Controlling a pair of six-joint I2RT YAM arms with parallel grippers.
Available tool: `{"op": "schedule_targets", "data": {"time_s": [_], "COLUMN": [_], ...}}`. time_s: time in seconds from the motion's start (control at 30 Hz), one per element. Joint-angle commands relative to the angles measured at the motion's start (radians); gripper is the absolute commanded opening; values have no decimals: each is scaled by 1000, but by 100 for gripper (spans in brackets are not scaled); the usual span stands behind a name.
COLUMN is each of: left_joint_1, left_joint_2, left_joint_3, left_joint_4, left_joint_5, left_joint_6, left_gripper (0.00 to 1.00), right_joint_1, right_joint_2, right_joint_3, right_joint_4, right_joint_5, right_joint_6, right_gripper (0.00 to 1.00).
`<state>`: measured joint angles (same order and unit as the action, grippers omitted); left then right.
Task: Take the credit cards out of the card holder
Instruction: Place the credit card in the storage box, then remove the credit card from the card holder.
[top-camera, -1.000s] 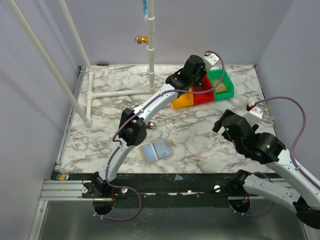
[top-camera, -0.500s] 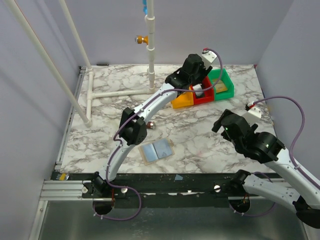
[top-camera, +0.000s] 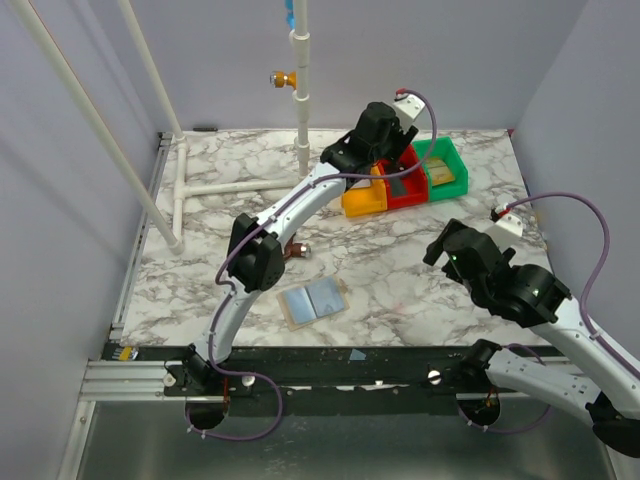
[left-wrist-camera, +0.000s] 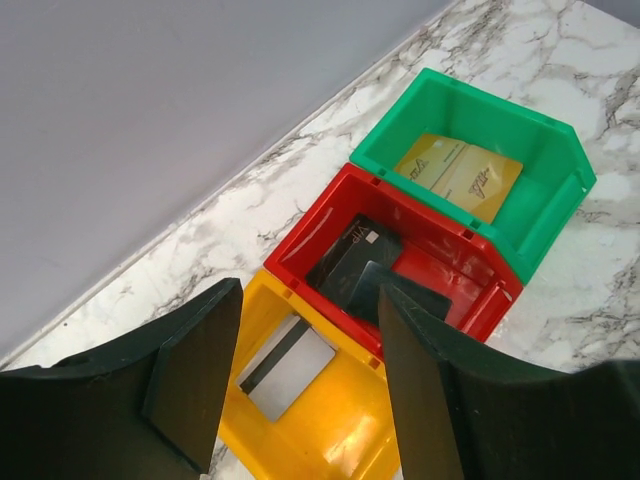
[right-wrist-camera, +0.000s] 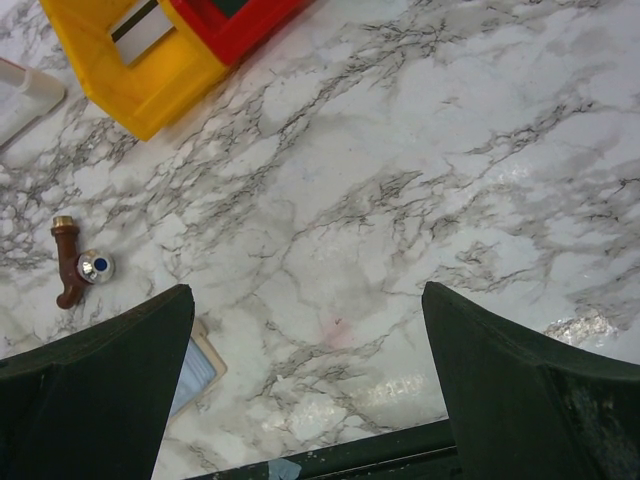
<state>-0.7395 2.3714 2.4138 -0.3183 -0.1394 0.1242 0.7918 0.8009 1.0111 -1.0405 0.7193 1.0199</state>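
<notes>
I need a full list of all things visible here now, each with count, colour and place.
card holder: one, grey-blue, near the table's front edge
yellow bin, red bin, green bin: one each, in a row, far right
gold cards: two, in green bin
black cards: apparently two, in red bin
striped card: one, white with black stripe, in yellow bin
brown tap: one, silver-capped, beyond the card holder
pipe frame: one, white, far left
table: one, white marble
left arm: above the bins, jaws open, empty
right arm: near right, jaws open, empty
</notes>
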Motion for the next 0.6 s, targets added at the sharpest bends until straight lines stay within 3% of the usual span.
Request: {"op": "schedule_targets", "data": {"time_s": [0.0,0.3,0.57], "left_joint_1": [14,16,24], "left_joint_2": [-145,-303,-542], "left_joint_3": [-81,-268,-547], "left_joint_4": [7,-12,-33], "left_joint_5": [36,54,63], "left_joint_6": [-54,-142,-277], "left_gripper": [59,63,63], "right_joint_1": [-3,-3,-3], "right_joint_2": [-10,-6,23], "right_joint_3": [-4,-26,-59], "right_joint_4": [17,62,157], "right_joint_5": [-1,-19,-63], "right_joint_6": [-13,-39,-76], "right_gripper": [100,100,100]}}
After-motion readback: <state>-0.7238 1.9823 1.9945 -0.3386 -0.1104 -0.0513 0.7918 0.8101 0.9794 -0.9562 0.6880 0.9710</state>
